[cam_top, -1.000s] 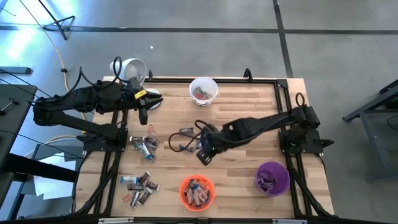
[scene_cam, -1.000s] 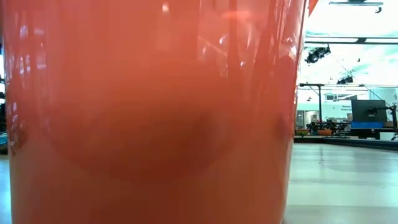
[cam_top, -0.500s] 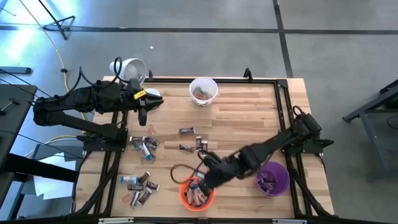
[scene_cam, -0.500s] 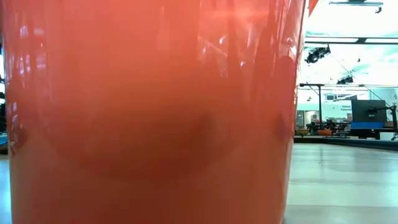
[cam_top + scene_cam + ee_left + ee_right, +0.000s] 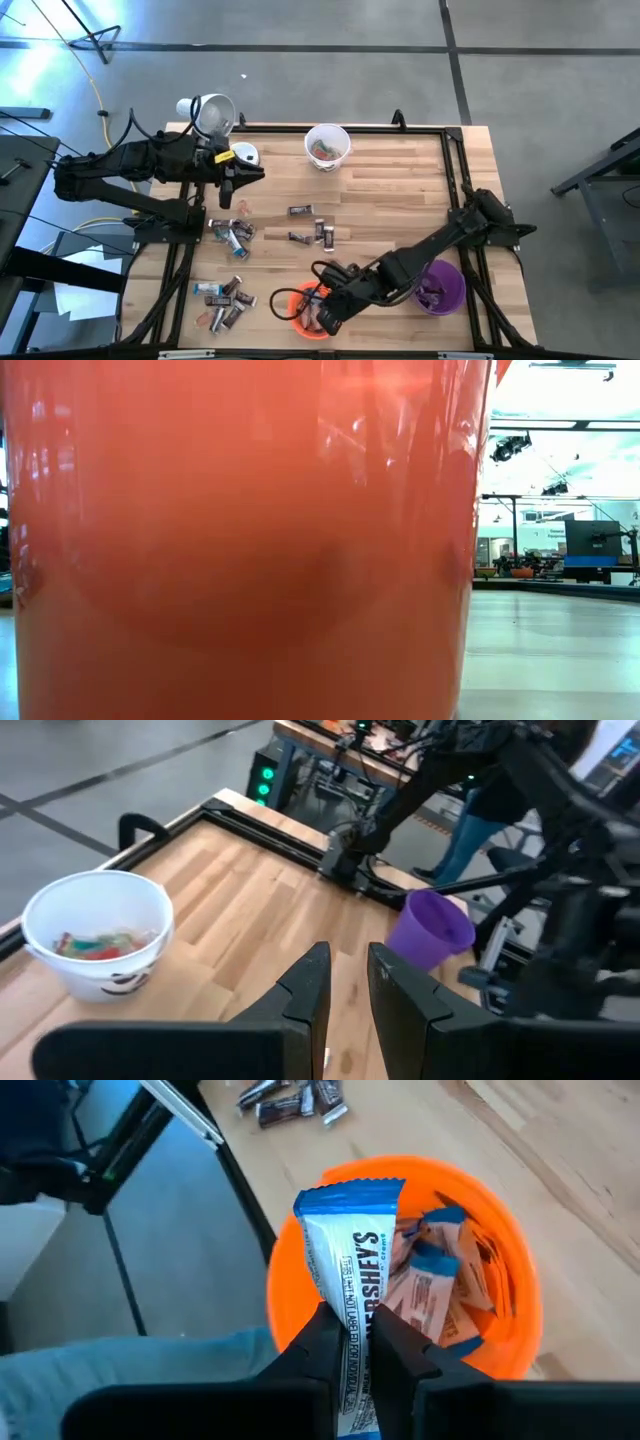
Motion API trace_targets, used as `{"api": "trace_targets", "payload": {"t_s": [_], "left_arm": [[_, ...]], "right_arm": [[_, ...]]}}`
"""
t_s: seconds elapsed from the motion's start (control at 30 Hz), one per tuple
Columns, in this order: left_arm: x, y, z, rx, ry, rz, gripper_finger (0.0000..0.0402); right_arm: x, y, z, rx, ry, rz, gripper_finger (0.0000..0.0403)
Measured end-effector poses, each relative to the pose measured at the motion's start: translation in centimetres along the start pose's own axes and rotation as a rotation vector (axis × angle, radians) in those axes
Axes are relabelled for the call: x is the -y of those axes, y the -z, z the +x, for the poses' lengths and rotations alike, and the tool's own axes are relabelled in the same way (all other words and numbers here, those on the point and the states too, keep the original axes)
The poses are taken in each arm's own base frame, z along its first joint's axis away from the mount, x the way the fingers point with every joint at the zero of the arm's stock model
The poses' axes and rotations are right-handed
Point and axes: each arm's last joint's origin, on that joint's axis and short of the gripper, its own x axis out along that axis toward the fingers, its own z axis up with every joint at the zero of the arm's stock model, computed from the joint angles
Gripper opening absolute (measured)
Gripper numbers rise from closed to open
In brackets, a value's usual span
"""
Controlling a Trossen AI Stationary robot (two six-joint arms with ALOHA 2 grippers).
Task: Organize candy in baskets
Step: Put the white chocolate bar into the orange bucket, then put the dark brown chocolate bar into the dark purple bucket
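The jaws of the right gripper (image 5: 358, 1342) are closed on a blue-and-white Hershey's bar (image 5: 352, 1270), and they hold it upright just above the orange basket (image 5: 520, 1295). In the high view this right gripper (image 5: 325, 312) is over the orange basket (image 5: 283, 303) at about 6 o'clock on the desk (image 5: 400, 190). Inside the basket lie several bars of the same kind in pale wrappers with blue ends (image 5: 440, 1285).

The left gripper (image 5: 347, 982) has its jaws almost closed, with only a narrow gap between the fingers, and they hold nothing. In the high view the left gripper (image 5: 228, 190) hangs at about 10 o'clock, near the desk's edge.

The white basket (image 5: 327, 145) stands at 12 o'clock with colourful candy inside it. The purple basket (image 5: 447, 290) stands at about 4 o'clock, just beside the right arm, and it holds some dark pieces. Loose candy lies on the desk in three places: a small group (image 5: 308, 228) near the centre, a group (image 5: 231, 234) at 9 o'clock, and a group (image 5: 225, 300) at about 7 o'clock.

In the low view the orange basket's wall (image 5: 240, 540) fills nearly the whole picture.
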Motion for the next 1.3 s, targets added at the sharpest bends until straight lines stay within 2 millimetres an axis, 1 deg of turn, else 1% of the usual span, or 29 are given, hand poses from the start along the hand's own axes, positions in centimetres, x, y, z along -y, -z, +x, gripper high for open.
{"api": "trace_targets", "payload": {"t_s": [0.07,0.13,0.27,0.33,0.47,0.57,0.7,0.93,1.07,1.17,1.3], "left_arm": [[0.2,0.1,0.0,-0.003,0.009,0.003,0.0055],[0.3,0.2,0.1,-0.012,0.016,0.007,0.0055],[0.6,0.3,0.3,-0.023,0.028,0.014,0.0055],[0.7,0.4,0.4,-0.028,0.032,0.025,0.0055],[0.8,0.5,0.6,-0.039,0.032,0.031,0.0055],[0.9,0.5,1.0,-0.044,0.027,0.047,0.0055],[1.0,0.6,1.5,-0.05,0.023,0.05,0.0055],[1.3,0.6,2.8,-0.053,0.037,0.086,0.0055],[1.4,0.5,2.9,-0.046,0.047,0.112,0.0055],[1.4,0.5,2.9,-0.048,0.047,0.128,0.0055],[1.4,0.5,2.6,-0.045,0.066,0.156,0.0055]], "right_arm": [[0.3,0.0,1.3,-0.027,0.004,-0.01,0.0028],[0.5,0.0,2.5,-0.063,-0.004,-0.006,0.004],[0.7,0.1,4.2,-0.124,-0.03,0.001,0.0083],[0.8,0.1,4.6,-0.148,-0.037,-0.012,0.0107],[1.0,-0.6,4.4,-0.169,-0.055,0.016,0.0145],[1.3,-1.5,4.2,-0.204,-0.08,0.04,0.016],[1.8,-2.4,4.2,-0.237,-0.09,0.025,0.0161],[3.6,-3.7,4.2,-0.294,-0.025,-0.015,0.0151],[4.3,-4.9,4.2,-0.317,-0.037,-0.009,0.0151],[4.4,-6.0,3.3,-0.309,-0.006,-0.03,0.0151],[4.5,-7.5,1.0,-0.275,0.122,-0.057,0.0151]]}}
